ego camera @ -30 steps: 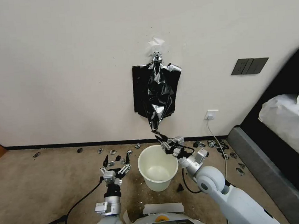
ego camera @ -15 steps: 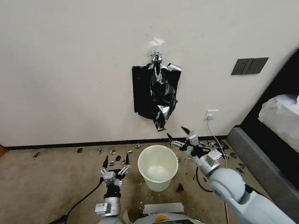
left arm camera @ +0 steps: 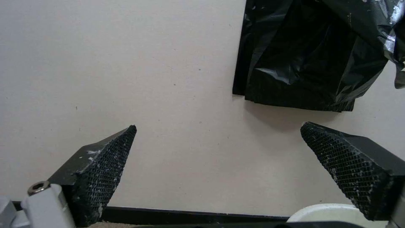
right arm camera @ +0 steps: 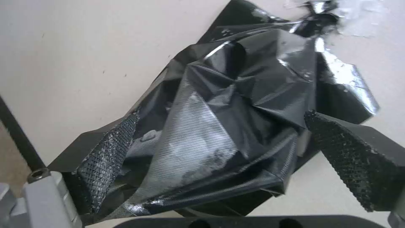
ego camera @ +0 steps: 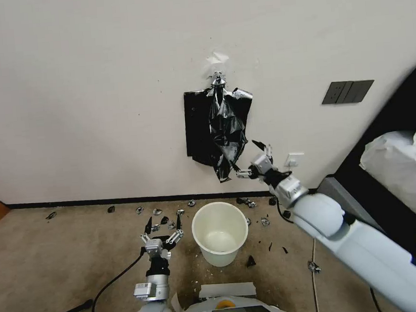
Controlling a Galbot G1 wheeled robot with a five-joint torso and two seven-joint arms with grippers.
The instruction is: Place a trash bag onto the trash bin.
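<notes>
The left hand (ego camera: 161, 228) sits low over the floor, just left of the trash bin (ego camera: 219, 231), its fingers (left arm camera: 101, 171) spread apart and empty; it points at the wall well below and to the left of the hanging plastic. The trash bin stands upright on the floor at centre, open and unlined. Directly above it, on the wall, the trash bag (ego camera: 226, 133) hangs crinkled and loose from a taped point, its long axis vertical, its lower tip well above the bin's rim; it lies in front of a flat black sheaf of bags (ego camera: 195, 130). The right hand (ego camera: 250, 161) is raised to the bag's lower right edge, fingers apart and gripping nothing, with the bag's lower end (right arm camera: 219, 133) lying between the two pads in the right wrist view. Judgement: the right hand is by far the nearer, and the bag lies just ahead of it and to its left.
</notes>
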